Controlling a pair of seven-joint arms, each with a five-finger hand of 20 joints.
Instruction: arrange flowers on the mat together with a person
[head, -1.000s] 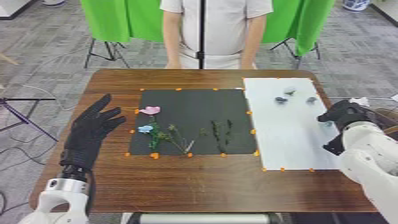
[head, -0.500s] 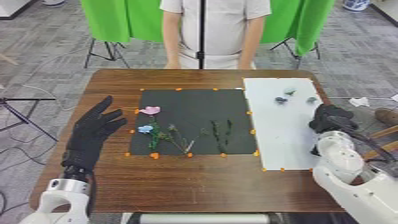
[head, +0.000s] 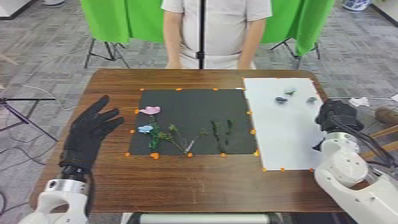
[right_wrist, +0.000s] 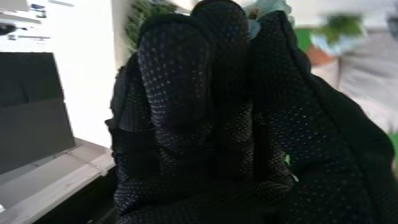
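Brown table (head: 195, 192), dark mat (head: 188, 105) bearing a pink flower (head: 150, 110). Right of the mat, the right hand (head: 339, 117) is curled round a pale flower (right_wrist: 269, 7) (stem barely glimpsed) – picked, I'd judge; next, carry it matward. Left of the mat, the left hand (head: 87, 132) is slightly spread.

Green cloth (head: 107, 20) hangs beyond the surface (head: 178, 192), with an upright black pole (head: 202, 30) in front. A blue-and-white pot (head: 356, 4) sits on the grey floor (head: 53, 60), far right.
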